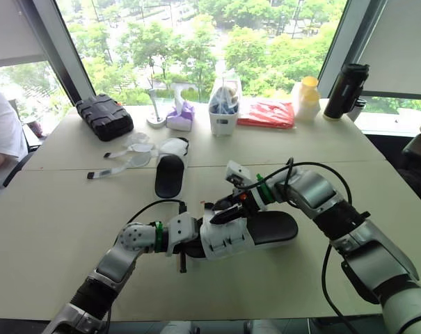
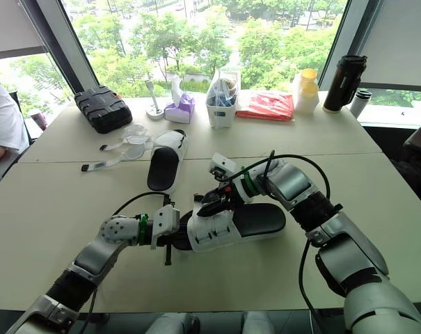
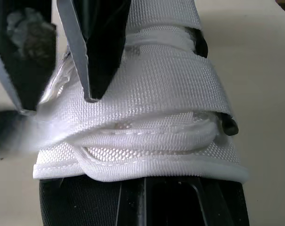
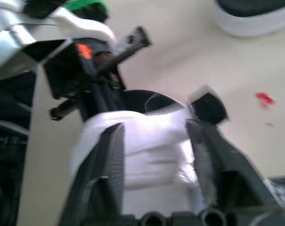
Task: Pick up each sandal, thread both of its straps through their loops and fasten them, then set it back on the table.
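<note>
Holding sandal (image 1: 269, 227) w/ L gripper (image 1: 188, 245); R gripper (image 1: 227, 209) at straps (image 1: 227, 240).

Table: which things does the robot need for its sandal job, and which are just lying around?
For the job: near sandal, far sandal, left gripper, right gripper.

Just lying about: black case, purple tissue box, white basket, red packet, yellow-capped bottle, black flask.
</note>
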Controlling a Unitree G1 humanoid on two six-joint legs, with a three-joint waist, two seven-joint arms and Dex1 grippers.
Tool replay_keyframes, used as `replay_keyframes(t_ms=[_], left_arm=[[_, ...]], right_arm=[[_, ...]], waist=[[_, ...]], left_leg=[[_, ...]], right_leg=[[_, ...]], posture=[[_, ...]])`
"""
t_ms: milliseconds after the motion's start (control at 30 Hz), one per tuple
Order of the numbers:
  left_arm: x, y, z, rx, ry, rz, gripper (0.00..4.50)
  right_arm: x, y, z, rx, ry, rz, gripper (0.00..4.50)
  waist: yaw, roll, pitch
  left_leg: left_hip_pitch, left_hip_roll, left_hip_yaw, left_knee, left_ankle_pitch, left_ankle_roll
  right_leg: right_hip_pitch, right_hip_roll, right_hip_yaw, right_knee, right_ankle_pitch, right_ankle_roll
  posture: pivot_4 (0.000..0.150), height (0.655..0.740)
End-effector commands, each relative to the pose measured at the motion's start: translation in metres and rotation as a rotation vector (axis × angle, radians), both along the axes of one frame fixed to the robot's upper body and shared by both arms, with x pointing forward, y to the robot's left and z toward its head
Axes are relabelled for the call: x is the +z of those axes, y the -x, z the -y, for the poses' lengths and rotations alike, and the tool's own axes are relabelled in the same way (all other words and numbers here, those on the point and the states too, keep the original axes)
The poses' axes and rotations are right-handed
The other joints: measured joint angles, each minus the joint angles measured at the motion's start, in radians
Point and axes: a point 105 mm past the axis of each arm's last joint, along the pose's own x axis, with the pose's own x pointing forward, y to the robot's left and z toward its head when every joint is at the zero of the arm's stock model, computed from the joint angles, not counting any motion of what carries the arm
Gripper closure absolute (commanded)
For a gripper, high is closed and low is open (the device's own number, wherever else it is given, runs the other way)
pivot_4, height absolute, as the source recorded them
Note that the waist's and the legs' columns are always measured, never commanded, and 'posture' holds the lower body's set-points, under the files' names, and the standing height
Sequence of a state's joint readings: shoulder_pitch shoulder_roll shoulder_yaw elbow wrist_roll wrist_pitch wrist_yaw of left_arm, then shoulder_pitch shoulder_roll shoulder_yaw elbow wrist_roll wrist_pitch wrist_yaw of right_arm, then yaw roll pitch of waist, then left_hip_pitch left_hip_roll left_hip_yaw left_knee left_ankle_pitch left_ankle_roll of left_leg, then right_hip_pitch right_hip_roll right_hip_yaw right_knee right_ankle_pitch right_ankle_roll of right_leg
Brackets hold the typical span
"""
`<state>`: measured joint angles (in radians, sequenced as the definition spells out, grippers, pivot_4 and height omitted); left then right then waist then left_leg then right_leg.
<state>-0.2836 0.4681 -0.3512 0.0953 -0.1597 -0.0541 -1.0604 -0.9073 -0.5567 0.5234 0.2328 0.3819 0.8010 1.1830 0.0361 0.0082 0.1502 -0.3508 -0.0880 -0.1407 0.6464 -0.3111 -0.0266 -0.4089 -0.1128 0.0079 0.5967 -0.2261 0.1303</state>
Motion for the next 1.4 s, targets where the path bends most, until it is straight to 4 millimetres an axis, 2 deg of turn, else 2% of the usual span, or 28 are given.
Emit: replay_keyframes(t_ms=[33, 200, 267, 367, 633, 800, 1100, 1400], left_arm=[[-0.072, 0.026, -0.02, 0.036, -0.212, -0.243, 4.5], [-0.07, 0.023, -0.021, 0.053, -0.201, -0.242, 4.5], [-0.069, 0.023, -0.022, 0.058, -0.199, -0.241, 4.5], [-0.07, 0.023, -0.022, 0.059, -0.199, -0.24, 4.5], [-0.069, 0.021, -0.021, 0.063, -0.195, -0.232, 4.5], [-0.069, 0.021, -0.02, 0.066, -0.195, -0.228, 4.5], [-0.07, 0.022, -0.019, 0.07, -0.192, -0.228, 4.5], [-0.069, 0.021, -0.019, 0.077, -0.187, -0.222, 4.5]], right_arm=[[0.001, -0.011, -0.005, -0.033, 0.012, 0.049, 1.0], [-0.011, -0.03, -0.01, -0.095, 0.066, 0.142, 1.0], [-0.01, -0.04, -0.013, -0.137, 0.066, 0.171, 1.0], [-0.006, -0.045, -0.015, -0.15, 0.055, 0.133, 1.0], [0.008, -0.031, -0.022, -0.13, -0.009, -0.131, 1.0], [0.021, -0.029, -0.025, -0.137, -0.055, -0.217, 1.0], [0.0, -0.021, -0.025, -0.108, 0.022, -0.243, 1.0], [-0.005, -0.015, -0.032, -0.079, 0.023, -0.281, 1.0]], waist=[[0.0, 0.002, -0.001], [-0.001, 0.003, -0.003], [-0.002, 0.004, -0.003], [-0.002, 0.004, -0.003], [-0.004, 0.004, -0.004], [-0.004, 0.005, -0.004], [-0.007, 0.005, -0.004], [-0.01, 0.005, -0.004]], left_leg=[[0.0, 0.0, 0.0, 0.0, 0.0, 0.0], [0.0, 0.0, 0.0, 0.0, 0.0, 0.0], [0.001, -0.001, 0.0, 0.0, 0.0, 0.0], [0.001, -0.001, 0.0, 0.0, 0.0, 0.0], [0.001, -0.001, 0.0, 0.0, 0.0, 0.0], [0.0, -0.001, -0.001, 0.0, 0.0, 0.0], [0.001, -0.002, -0.001, 0.0, 0.0, 0.0], [0.002, -0.002, -0.001, 0.0, 0.0, 0.0]], right_leg=[[0.0, 0.0, 0.0, 0.0, 0.0, 0.0], [0.0, 0.0, 0.0, 0.0, 0.0, 0.0], [0.0, 0.0, 0.0, 0.0, 0.0, 0.0], [-0.001, 0.0, 0.0, 0.0, 0.0, 0.0], [0.0, 0.0, 0.001, 0.001, 0.0, -0.001], [-0.001, 0.0, 0.001, 0.001, 0.0, -0.001], [-0.001, 0.0, 0.001, 0.001, 0.0, -0.001], [-0.001, 0.0, 0.001, 0.001, 0.0, -0.001]], posture=[[0.15, 0.74], [0.15, 0.74], [0.15, 0.74], [0.15, 0.74], [0.15, 0.74], [0.15, 0.74], [0.15, 0.74], [0.15, 0.74]])
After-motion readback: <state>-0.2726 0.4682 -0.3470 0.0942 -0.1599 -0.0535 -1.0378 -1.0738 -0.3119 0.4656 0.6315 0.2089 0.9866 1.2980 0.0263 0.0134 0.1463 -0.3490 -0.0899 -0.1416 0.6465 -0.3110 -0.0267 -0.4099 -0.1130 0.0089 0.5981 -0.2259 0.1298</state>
